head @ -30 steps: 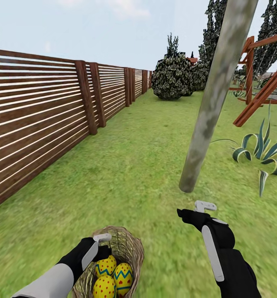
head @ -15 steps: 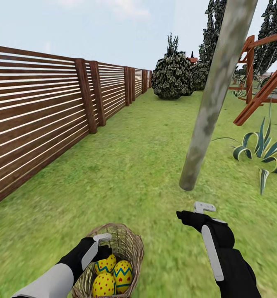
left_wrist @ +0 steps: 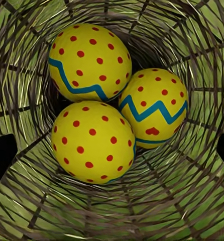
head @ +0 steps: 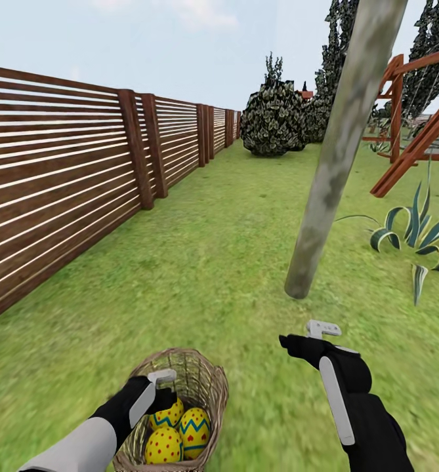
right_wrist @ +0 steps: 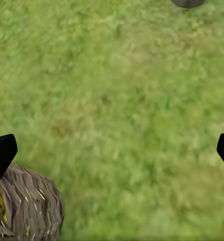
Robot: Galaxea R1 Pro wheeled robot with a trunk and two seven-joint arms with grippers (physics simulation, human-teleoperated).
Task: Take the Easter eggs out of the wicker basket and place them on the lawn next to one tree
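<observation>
Hanging right over the wicker basket [head: 180, 393], the left pincer [head: 159, 387] is wide and empty. All three Easter eggs [left_wrist: 109, 105] sit straight below it. The right pincer [head: 308, 335], also wide, waits near the tree [head: 331, 177].

Smooth eggs, rough basket, soft grass

The 3 eggs [left_wrist: 92, 140] are looking smooth and a bit shiny, like painted plastic. The wicker basket [head: 206, 383] is showing rough, woven brown twigs. The lawn [head: 206, 262] is looking soft and patchy. The fence [head: 62, 170] is showing flat wooden slats, and the tree [head: 334, 170] is showing dull, blotchy bark.
</observation>
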